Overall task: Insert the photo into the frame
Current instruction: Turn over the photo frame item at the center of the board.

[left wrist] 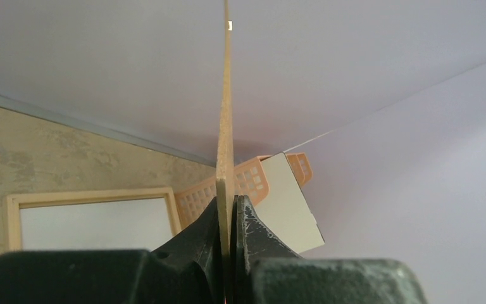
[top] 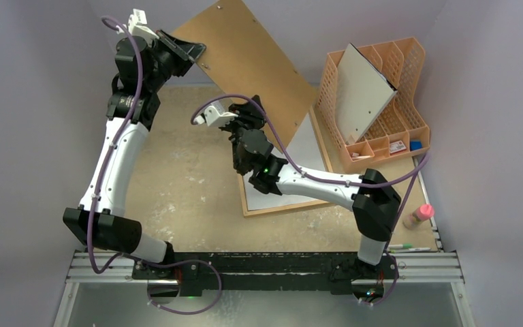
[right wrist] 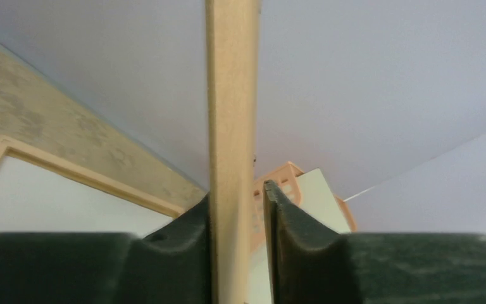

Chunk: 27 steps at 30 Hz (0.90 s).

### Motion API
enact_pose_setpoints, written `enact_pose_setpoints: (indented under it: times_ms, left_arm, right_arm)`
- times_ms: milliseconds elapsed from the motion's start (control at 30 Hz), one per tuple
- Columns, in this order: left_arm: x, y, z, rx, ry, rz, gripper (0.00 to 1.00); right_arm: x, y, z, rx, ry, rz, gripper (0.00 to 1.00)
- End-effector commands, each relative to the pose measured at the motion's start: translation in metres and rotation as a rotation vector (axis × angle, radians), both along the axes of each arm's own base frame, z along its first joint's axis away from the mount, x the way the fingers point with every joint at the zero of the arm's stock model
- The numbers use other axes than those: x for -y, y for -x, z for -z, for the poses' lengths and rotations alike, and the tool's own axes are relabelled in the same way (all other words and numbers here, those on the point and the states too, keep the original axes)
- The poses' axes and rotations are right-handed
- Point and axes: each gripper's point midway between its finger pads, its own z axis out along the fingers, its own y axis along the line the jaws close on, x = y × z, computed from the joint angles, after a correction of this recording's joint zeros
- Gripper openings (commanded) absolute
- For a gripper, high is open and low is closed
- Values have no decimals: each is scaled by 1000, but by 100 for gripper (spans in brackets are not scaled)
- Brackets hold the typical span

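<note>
Left claw [left wrist: 229,202] pinches the raised backing panel [top: 252,61] by its edge; right claw [right wrist: 236,193] straddles it, slightly spread.

1. The brown backing panel [top: 259,68] hangs tilted over the far half of the frame [top: 282,208], so I can't come down on that end from above.
2. My left gripper [top: 189,51] pinches the panel's far-left edge. My right gripper [top: 248,112] straddles its near edge, and that arm crosses the frame's near part.
3. The orange organizer [top: 408,102], with a white-grey board [top: 361,92] leaning in it, stands just beside the frame's right rail, so it's tight there.
4. The table [top: 191,184] left of the frame is my widest way in.
5. A bottle [top: 419,216] crowds the near-right corner.
</note>
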Motion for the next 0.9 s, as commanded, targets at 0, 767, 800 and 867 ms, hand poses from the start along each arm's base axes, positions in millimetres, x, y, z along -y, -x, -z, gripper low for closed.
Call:
enact_pose_setpoints:
  times_ms: [0,767,800,867]
  left_arm:
    - [-5,5,-39,146,-42,3,0]
    - [-96,-2,-82,389,-214,-174,0]
    - [-92,0,-80,399,-244,-129,0]
    - [-79,5,-78,416,-294,-37,0]
  right_arm:
    - [-2,17,-38,71,-152,-83,45]
    - [-37,130,-118,-127,-628,-746,99]
    - [-34,124,-125,-163,-689,-762,99]
    - [-23,102,-137,-245,-846,-785,99]
